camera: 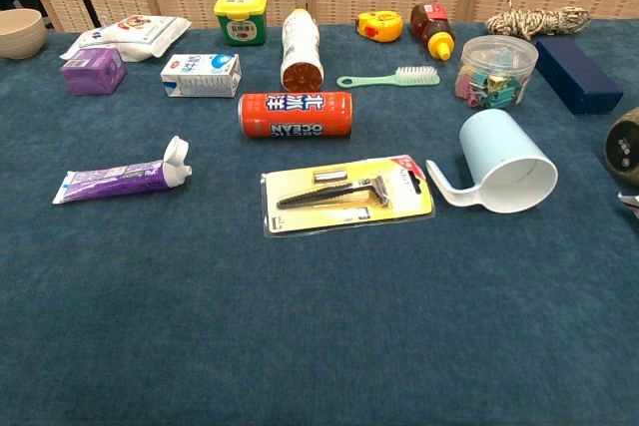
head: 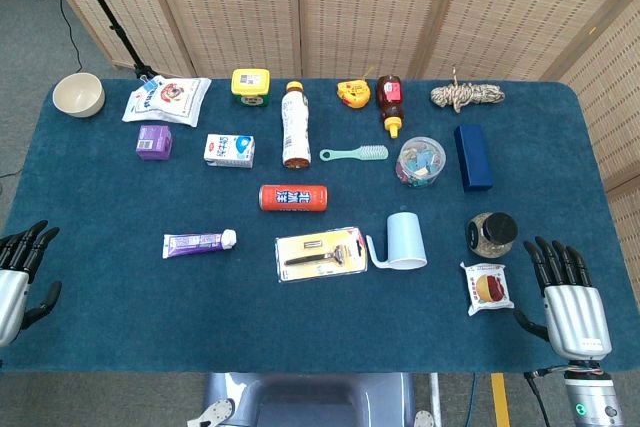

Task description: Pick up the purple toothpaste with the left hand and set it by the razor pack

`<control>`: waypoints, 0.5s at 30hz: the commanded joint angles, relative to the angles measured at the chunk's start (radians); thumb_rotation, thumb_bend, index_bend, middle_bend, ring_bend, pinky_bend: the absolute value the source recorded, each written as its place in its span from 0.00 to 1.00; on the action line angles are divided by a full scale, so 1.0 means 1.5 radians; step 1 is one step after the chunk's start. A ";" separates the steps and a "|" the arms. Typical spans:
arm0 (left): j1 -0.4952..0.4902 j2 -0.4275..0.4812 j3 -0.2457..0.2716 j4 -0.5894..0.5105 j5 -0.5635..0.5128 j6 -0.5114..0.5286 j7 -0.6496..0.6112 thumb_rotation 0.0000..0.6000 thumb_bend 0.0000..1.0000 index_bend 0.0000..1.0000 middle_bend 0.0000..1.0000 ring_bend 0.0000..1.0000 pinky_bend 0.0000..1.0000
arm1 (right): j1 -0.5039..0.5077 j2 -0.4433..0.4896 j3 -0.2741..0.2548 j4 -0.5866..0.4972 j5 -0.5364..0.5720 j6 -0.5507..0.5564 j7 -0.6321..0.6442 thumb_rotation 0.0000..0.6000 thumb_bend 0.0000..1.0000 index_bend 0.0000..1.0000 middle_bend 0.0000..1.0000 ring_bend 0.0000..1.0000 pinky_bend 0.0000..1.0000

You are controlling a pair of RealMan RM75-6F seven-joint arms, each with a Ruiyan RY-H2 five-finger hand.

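Head view: left hand (head: 20, 272) at the near bench (head: 120, 332) corner, fingers apart, holding nothing; right hand (head: 568, 297) likewise released. Purple toothpaste (head: 198, 243) lies flat further in, cap toward the razor pack (head: 320, 253), clear gap between (not touching). Orange can (head: 293, 197) sits just behind both. Risk: the flat tube slips from a shallow pinch, or the set-down nudges the pack or rolls the can. Left hand cut off by the frame edge; chest view shows neither hand.
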 commanded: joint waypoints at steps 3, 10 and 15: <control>0.003 0.000 0.003 0.000 0.002 0.002 0.000 1.00 0.39 0.12 0.09 0.12 0.14 | 0.001 0.000 0.000 0.002 -0.001 -0.001 0.003 1.00 0.15 0.06 0.07 0.04 0.08; 0.009 0.003 0.005 -0.002 -0.001 0.007 -0.002 1.00 0.39 0.12 0.09 0.12 0.14 | -0.001 0.002 -0.002 0.004 -0.004 0.003 0.010 1.00 0.15 0.06 0.07 0.04 0.08; 0.011 0.007 0.003 -0.003 -0.002 0.010 -0.006 1.00 0.39 0.12 0.09 0.13 0.14 | -0.005 0.001 -0.004 0.005 -0.007 0.009 0.014 1.00 0.15 0.06 0.07 0.04 0.08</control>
